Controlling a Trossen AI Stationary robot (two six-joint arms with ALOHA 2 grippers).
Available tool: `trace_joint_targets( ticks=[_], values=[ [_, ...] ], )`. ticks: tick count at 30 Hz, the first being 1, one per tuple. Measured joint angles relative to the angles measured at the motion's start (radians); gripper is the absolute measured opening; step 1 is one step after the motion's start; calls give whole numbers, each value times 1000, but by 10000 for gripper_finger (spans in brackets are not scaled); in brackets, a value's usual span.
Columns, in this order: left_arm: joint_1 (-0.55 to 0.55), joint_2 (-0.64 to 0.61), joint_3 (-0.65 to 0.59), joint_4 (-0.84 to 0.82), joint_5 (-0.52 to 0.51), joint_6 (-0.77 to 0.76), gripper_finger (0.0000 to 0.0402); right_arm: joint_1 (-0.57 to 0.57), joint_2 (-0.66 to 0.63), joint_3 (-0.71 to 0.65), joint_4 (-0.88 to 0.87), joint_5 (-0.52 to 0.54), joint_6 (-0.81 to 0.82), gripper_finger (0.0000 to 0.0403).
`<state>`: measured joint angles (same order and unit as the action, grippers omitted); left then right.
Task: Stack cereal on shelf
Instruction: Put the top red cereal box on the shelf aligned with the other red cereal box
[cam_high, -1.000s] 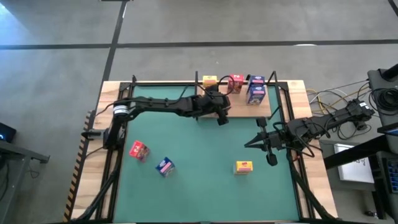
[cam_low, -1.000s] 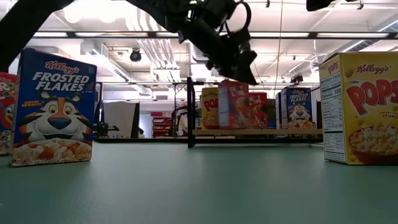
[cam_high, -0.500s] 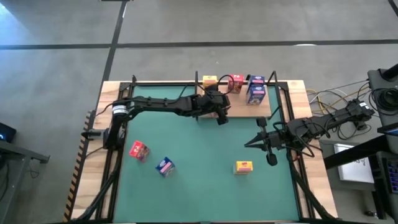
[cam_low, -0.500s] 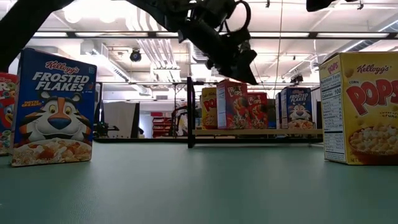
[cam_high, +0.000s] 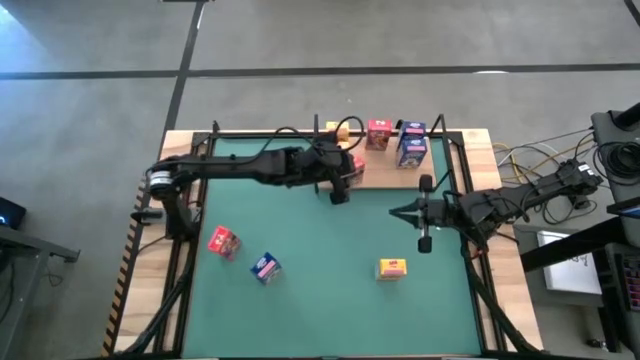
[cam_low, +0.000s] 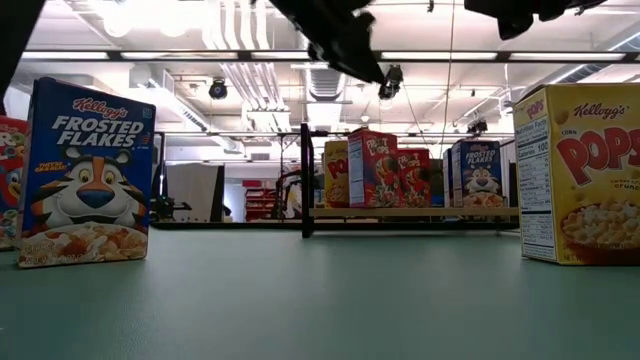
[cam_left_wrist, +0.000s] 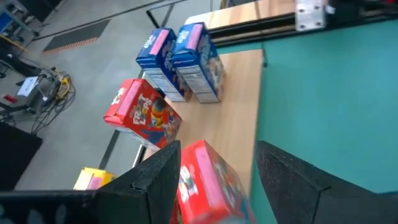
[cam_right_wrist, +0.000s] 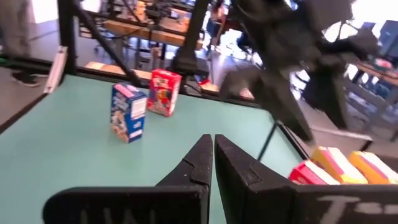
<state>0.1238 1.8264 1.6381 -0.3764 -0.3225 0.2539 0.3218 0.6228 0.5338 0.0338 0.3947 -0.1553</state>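
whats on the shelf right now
On the shelf: two blue boxes together, a red box and two yellow boxes. The left gripper hangs open above another red box; in the high view the arm covers it.

The worktop (cam_high: 330, 250) wears a plain green mat inside a pale wood border. At lower left of the high view lie a red cereal box (cam_high: 223, 242) and a blue Frosted Flakes box (cam_high: 265, 268); right of centre lies a yellow Corn Pops box (cam_high: 391, 268). The light-wood shelf (cam_high: 385, 176) at upper centre carries red, yellow and blue boxes. Both arms are black.
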Motion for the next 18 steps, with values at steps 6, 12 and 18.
trace_joint_targets(
  ticks=[6, 12, 18],
  values=[
    [-29, -130, -114, -4, 0, -2, 192, -17, 47, 25, 2, 26, 65, 9],
    [-64, -296, -314, 116, 0, -28, 192, -64, 139, 69, 2, 26, 94, 9],
    [-79, -455, -513, 242, 0, -44, 192, -137, 219, 159, -96, -35, 121, 9]
  ],
)
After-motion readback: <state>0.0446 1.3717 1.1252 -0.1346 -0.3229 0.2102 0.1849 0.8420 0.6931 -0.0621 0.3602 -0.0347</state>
